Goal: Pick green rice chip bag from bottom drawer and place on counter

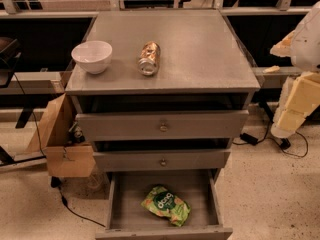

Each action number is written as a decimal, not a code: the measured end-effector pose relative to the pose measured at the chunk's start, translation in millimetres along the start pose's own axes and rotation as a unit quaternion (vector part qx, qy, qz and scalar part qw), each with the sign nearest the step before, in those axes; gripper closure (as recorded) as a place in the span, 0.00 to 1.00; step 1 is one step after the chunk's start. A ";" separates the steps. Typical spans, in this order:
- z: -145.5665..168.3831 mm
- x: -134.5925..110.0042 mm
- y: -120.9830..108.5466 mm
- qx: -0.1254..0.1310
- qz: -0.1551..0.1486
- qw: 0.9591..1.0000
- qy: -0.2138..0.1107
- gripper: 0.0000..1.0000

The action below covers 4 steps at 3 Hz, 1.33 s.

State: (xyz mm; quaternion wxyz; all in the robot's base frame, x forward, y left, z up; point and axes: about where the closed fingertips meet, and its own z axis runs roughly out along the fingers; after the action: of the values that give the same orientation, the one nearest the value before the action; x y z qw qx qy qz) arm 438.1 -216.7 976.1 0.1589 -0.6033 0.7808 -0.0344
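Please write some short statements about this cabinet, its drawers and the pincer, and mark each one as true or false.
1. The green rice chip bag lies in the open bottom drawer. True.
2. The white bowl stands inside the middle drawer. False: it stands on the counter, near the left edge.
3. The can stands upright on the counter. False: it lies on its side, to the right of the bowl.
4. The pincer is at the right edge of the view, beside the cabinet and away from the bag. True.
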 end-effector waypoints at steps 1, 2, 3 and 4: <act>0.0 0.0 0.0 0.000 0.000 1.000 0.000 0.00; 15.9 2.2 11.8 0.015 0.025 1.000 -0.002 0.00; 32.9 -7.5 52.1 0.040 0.088 0.995 -0.032 0.00; 57.8 -40.8 97.1 0.046 0.138 0.987 -0.071 0.00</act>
State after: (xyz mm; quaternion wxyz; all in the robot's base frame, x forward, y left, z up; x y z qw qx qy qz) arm 373.4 -143.6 906.0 0.2452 -0.4827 0.8407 -0.0049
